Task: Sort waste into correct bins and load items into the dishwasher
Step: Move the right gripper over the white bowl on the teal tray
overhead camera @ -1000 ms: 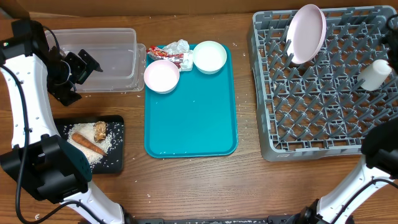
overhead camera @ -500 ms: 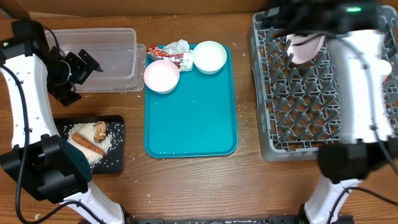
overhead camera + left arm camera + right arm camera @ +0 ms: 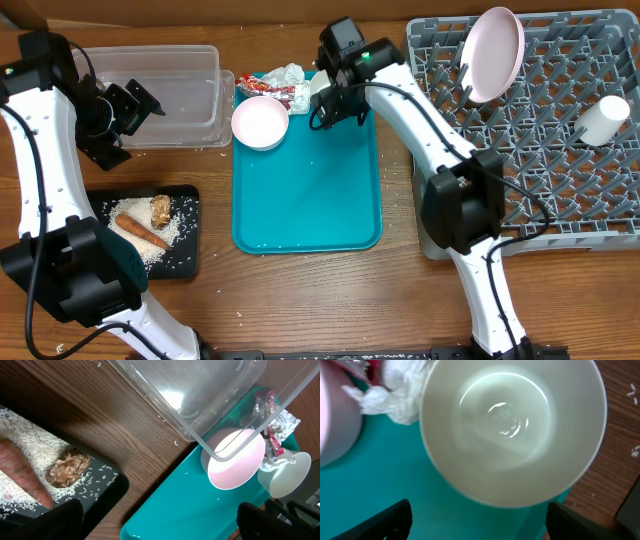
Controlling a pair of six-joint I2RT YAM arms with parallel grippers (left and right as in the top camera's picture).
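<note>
Right gripper (image 3: 480, 522) jaws spread wide, empty, hovering over white bowl (image 3: 512, 430); bowl lies 12 o'clock of fingertips, right arm far nearer than left.

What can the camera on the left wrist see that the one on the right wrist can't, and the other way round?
Left wrist only: the clear tub, and the black tray holding rice, an orange carrot-like stick and a brown food chunk. Right wrist only: a straight-down look into the white bowl, which is empty. Both: that bowl, the pink bowl beside it, the crumpled napkin and the teal tray.
</note>
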